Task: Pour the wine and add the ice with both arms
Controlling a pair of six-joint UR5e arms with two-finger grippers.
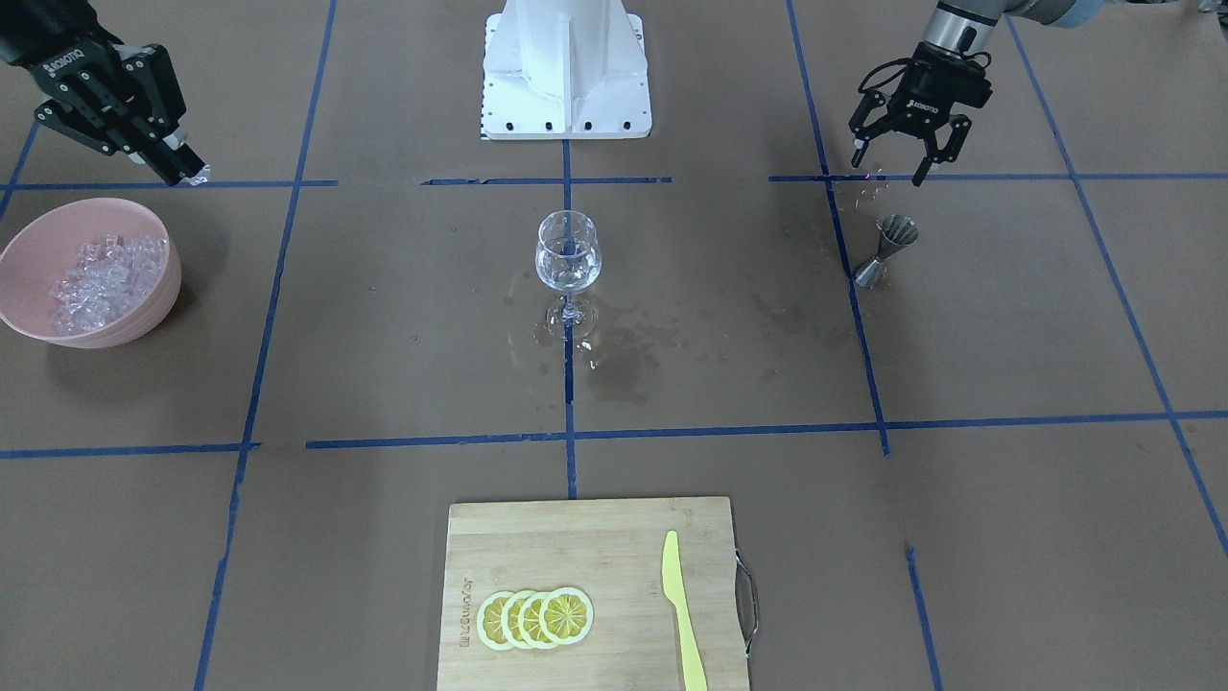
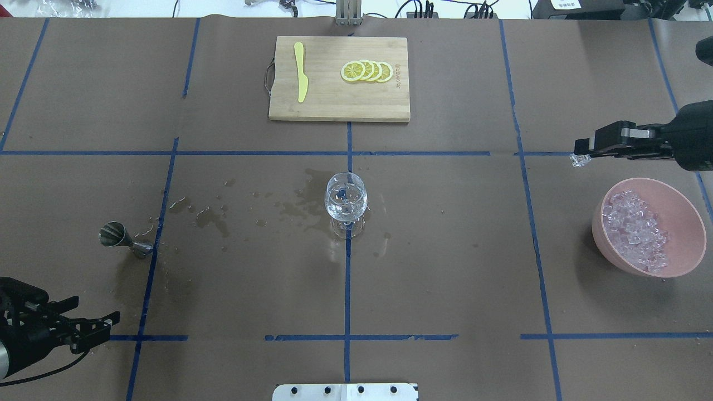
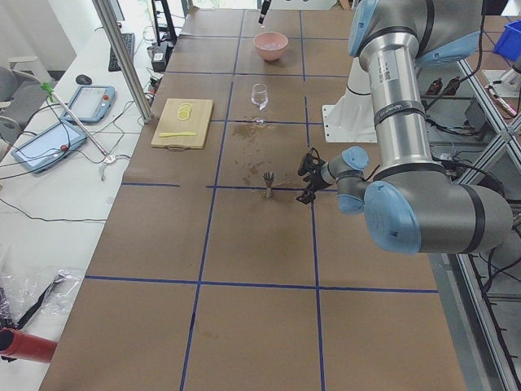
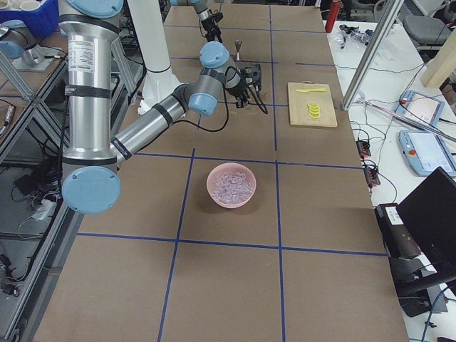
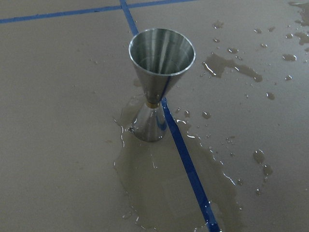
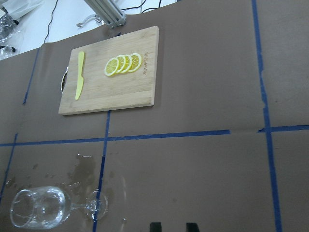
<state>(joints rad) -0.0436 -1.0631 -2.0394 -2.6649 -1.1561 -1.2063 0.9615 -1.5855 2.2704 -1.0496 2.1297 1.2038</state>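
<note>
My right gripper (image 2: 579, 153) is shut on one ice cube (image 2: 580, 160) and holds it in the air just beyond the pink bowl (image 2: 690, 223), which holds a heap of ice (image 2: 635, 229). The front view shows the same gripper (image 1: 189, 171), cube (image 1: 199, 177) and bowl (image 1: 38, 240). The wine glass (image 2: 345, 200) stands upright at the table's middle with clear contents. My left gripper (image 1: 889, 165) is open and empty, raised just behind the steel jigger (image 1: 887, 251). The jigger stands upright in the left wrist view (image 5: 159, 72).
A wooden cutting board (image 2: 323, 106) with lemon slices (image 2: 367, 71) and a yellow knife (image 2: 301, 78) lies at the far side. Wet spills (image 2: 211, 217) spread between the jigger and the glass. The white base block (image 1: 566, 77) stands at the robot's side.
</note>
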